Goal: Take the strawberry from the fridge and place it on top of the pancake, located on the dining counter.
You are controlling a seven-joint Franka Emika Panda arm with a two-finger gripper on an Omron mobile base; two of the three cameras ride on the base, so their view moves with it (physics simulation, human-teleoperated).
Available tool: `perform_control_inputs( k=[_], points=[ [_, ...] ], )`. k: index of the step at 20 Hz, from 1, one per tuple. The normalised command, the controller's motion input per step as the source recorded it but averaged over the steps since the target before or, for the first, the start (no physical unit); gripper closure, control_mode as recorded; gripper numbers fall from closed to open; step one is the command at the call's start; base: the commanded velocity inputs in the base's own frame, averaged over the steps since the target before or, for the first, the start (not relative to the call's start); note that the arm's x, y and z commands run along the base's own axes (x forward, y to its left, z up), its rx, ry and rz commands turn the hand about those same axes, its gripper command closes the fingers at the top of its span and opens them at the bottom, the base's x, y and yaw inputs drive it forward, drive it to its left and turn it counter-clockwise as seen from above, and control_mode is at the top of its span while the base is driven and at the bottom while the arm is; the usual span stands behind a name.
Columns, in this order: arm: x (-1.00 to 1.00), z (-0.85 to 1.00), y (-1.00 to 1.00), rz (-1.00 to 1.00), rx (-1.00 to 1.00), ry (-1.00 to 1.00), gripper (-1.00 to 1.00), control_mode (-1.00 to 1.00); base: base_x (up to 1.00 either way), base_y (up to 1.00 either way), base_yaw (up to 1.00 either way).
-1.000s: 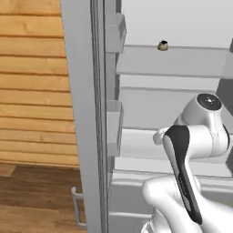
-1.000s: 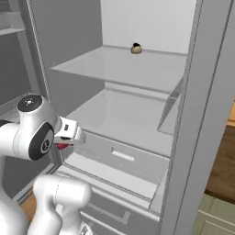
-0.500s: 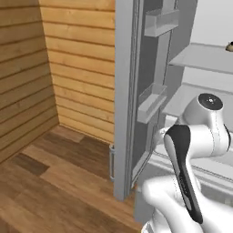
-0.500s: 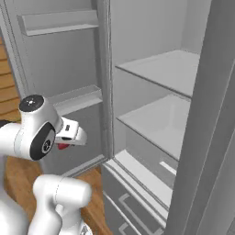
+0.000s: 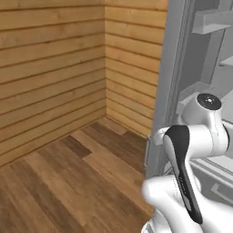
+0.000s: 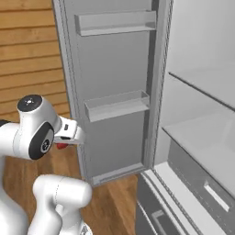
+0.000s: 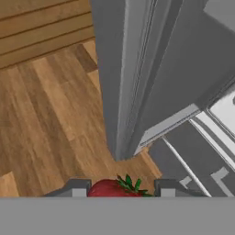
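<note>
Strawberry [image 7: 114, 188] is seen pinched between the gripper [image 7: 120, 189] jaws in the hand view, above wooden floor [image 7: 46, 114] beside the open fridge [image 7: 151, 69] door. In the right base view, red shows at the gripper [image 6: 64, 143].

The strawberry [image 7: 112, 188] is showing glossy red with green leaves. The fridge door [image 6: 114, 87] is looking plain light grey, its shelves [image 6: 117, 104] the same grey, while the plank wall [image 5: 54, 68] and floor [image 5: 68, 182] are glowing in striped warm brown wood.
</note>
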Motion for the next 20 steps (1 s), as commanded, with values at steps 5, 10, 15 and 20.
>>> perform_control_inputs(
  k=[5,10,15,20],
  points=[
    [0.00,0.00,0.00,0.00,0.00,0.00,1.00,1.00,-0.75,0.92,0.57],
    [0.00,0.00,0.00,0.00,0.00,0.00,1.00,1.00,-0.54,1.00,0.57],
    [0.00,0.00,0.00,0.00,0.00,0.00,1.00,1.00,0.07,0.62,0.25],
    [0.00,0.00,0.00,0.00,0.00,0.00,1.00,1.00,0.73,0.57,0.12]
  ],
)
